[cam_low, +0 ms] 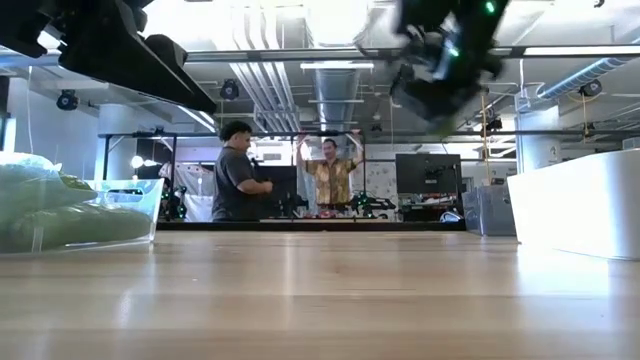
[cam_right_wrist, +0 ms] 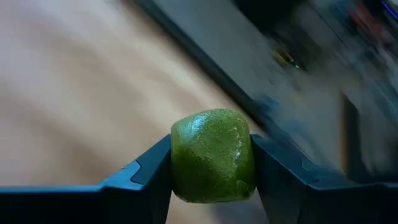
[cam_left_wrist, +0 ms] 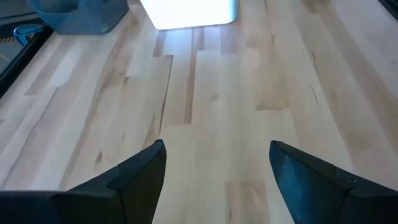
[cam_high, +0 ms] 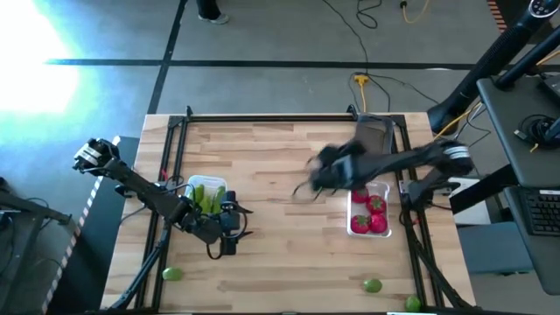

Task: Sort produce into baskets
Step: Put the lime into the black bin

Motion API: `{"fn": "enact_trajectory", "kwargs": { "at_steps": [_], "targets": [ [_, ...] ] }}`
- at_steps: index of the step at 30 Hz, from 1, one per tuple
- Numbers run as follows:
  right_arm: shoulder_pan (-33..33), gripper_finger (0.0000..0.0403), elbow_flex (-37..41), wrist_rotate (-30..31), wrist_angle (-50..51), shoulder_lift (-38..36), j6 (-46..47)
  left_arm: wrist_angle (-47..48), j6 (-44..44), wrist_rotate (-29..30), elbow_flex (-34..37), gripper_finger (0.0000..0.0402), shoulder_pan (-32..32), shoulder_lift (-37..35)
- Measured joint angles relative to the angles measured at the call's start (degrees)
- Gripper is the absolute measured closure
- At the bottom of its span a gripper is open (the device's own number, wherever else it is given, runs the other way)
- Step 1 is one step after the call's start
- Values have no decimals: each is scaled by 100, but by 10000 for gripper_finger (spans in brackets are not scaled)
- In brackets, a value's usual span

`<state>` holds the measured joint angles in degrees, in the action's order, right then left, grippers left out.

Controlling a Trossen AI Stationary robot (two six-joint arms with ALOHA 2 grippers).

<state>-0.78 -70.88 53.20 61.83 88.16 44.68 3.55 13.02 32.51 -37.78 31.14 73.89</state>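
Right gripper (cam_right_wrist: 211,168): clamped on a lime (cam_right_wrist: 213,155), which sits squarely between its two dark fingers (cam_right_wrist: 146,180), touching both. In the high view this gripper (cam_high: 306,188) hangs over the middle of the worktop (cam_high: 280,254), just beside the tray of tomatoes (cam_high: 369,213).

Left gripper (cam_left_wrist: 217,165): jaws apart, nothing between them, only bare wood below. In the high view it (cam_high: 226,241) lies low at the near left of the worktop, just beside the clear tray of cucumbers (cam_high: 207,196).

Grey tray (cam_high: 374,133): at the far right of the worktop, beyond the tomato tray.

Loose limes: one near the front left edge (cam_high: 172,274), one near the front right edge (cam_high: 373,285), a third at the front right corner (cam_high: 413,304); all well apart from both grippers.

Room beyond, low view: two people (cam_low: 240,170) standing.
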Motion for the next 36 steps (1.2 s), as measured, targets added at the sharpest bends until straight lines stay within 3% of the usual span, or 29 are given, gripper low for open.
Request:
{"fn": "enact_trajectory", "kwargs": {
  "at_steps": [3, 8, 13, 18, 24, 31, 36],
  "targets": [
    [926, 222, 595, -179, 174, -647, 694, -85, -100, 96, 2, 134, 0, 0],
    [2597, 225, 1454, -1388, -1005, -1064, 687, -169, -349, 534, 2, 134, -4, 0],
    [3327, 212, 2055, -1379, -1684, -995, 1447, -195, -455, 857, -10, 134, -7, 0],
    [3603, 195, 2562, -1623, -2592, -834, 1601, -196, -594, 856, -113, 134, -7, 2],
    [3746, 181, 2670, -1722, -2717, -549, 1834, -193, -864, 858, -207, 134, -7, 4],
    [3748, 133, 2582, -1962, -2912, -629, 1354, -188, -1126, 885, -344, 134, -7, 4],
    [3212, 107, 2124, -1916, -2641, -1131, 691, -202, -1236, 901, -387, 134, -7, 4]
  ]
}}
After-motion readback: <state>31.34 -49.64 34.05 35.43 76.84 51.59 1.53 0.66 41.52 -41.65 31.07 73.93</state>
